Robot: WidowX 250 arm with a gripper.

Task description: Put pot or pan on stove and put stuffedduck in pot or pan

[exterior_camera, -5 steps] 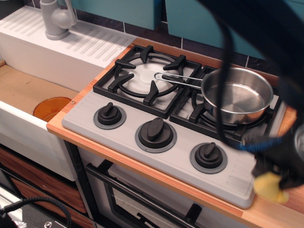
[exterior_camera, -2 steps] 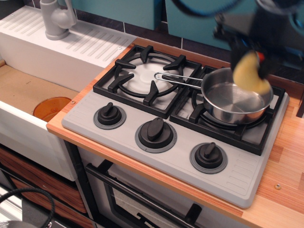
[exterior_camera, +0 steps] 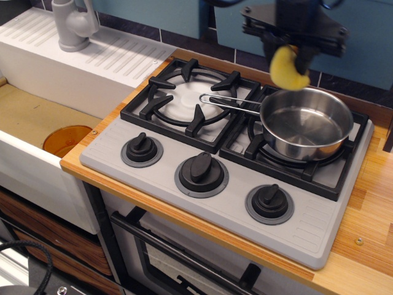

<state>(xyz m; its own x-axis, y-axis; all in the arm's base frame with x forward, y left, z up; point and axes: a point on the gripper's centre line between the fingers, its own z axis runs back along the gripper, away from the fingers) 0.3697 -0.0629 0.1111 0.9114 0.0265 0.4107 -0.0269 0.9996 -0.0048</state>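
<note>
The shiny steel saucepan [exterior_camera: 307,123] sits on the right burner of the grey toy stove [exterior_camera: 202,178], its wire handle [exterior_camera: 227,103] pointing left. The pan is empty inside. My gripper [exterior_camera: 293,60] hangs above the pan's far left rim, shut on the yellow stuffed duck [exterior_camera: 287,69], which hangs clear of the pan. The duck's beak just shows under the gripper fingers.
The left burner grate [exterior_camera: 190,98] is bare. Three black knobs [exterior_camera: 201,169] line the stove's front. A white sink [exterior_camera: 55,110] with a grey faucet [exterior_camera: 72,24] and an orange disc [exterior_camera: 66,140] lies to the left. Wooden counter [exterior_camera: 368,209] runs along the right.
My gripper carried the duck from the front right counter corner up over the pan, then left and higher, to above the pan's far left rim. The pan has not moved.
</note>
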